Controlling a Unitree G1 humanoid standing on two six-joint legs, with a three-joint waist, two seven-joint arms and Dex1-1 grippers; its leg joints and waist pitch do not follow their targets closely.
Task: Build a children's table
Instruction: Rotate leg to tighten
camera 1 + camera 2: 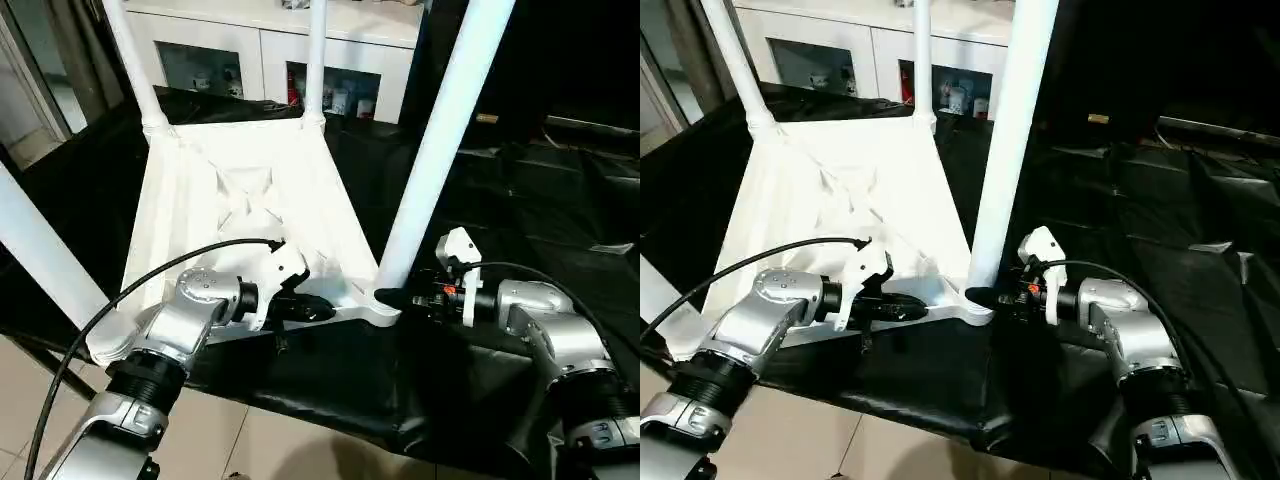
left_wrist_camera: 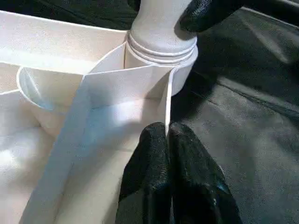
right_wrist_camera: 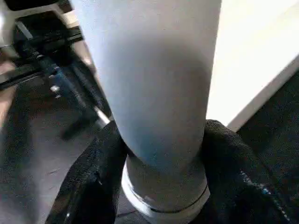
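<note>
The left gripper (image 2: 167, 140) is pinched tight on the thin near edge wall of the upturned tabletop (image 1: 230, 200), one black finger on each side of the rim, just short of the near-right corner socket (image 2: 161, 53). The right gripper (image 1: 392, 298) comes in from the other side of that same corner, its two black fingers (image 3: 100, 172) wrapped round the base of the near-right leg (image 1: 440, 150), closed on it right above the socket's ringed collar. That leg stands upright in its socket, rising past the top of the head views. The tabletop lies upside down on a black-covered work surface (image 1: 520, 200), ribbed underside up, with its near edge toward the robot and between the two grippers. Two more legs, the far-left leg (image 1: 130, 60) and the far-right leg (image 1: 316, 60), stand in the far corners, and a near-left leg (image 1: 40, 250) slants up at the near-left corner. Behind the work surface stands a white glass-doored cabinet (image 1: 260, 50).
</note>
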